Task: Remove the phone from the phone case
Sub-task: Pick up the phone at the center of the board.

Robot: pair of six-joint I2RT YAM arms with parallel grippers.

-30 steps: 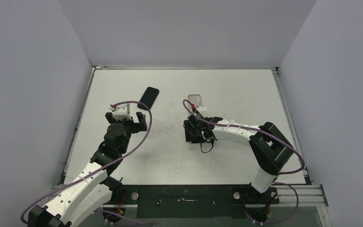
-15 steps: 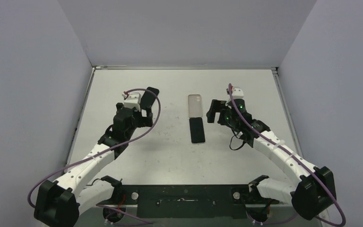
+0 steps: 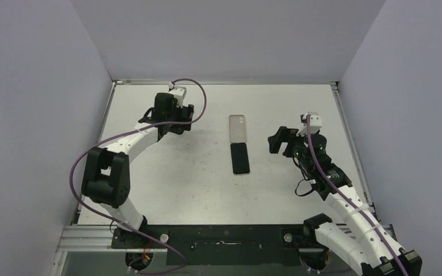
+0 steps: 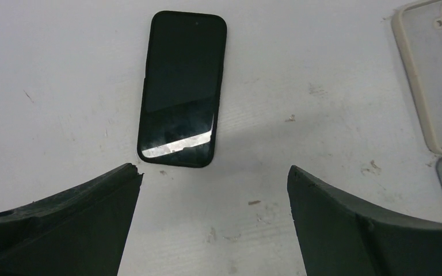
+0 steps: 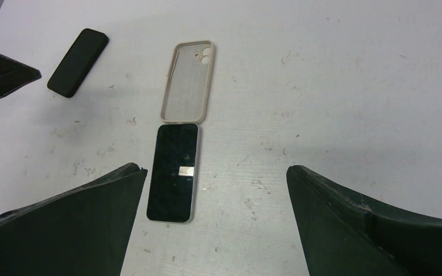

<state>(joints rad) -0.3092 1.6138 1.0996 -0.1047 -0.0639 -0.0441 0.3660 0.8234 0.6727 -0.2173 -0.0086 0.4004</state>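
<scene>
White table [image 3: 207,190]: phone [image 3: 241,158] lies by its case [image 3: 237,127]; left claw [image 4: 213,172], right claw [image 5: 216,169] gape wide.

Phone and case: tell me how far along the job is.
Done: the phone lies bare at the end of the empty beige case. In hand: nothing; the left gripper and right gripper are open. Left: perhaps the second dark phone in front of the left gripper; whether it wears a case is unclear.
</scene>
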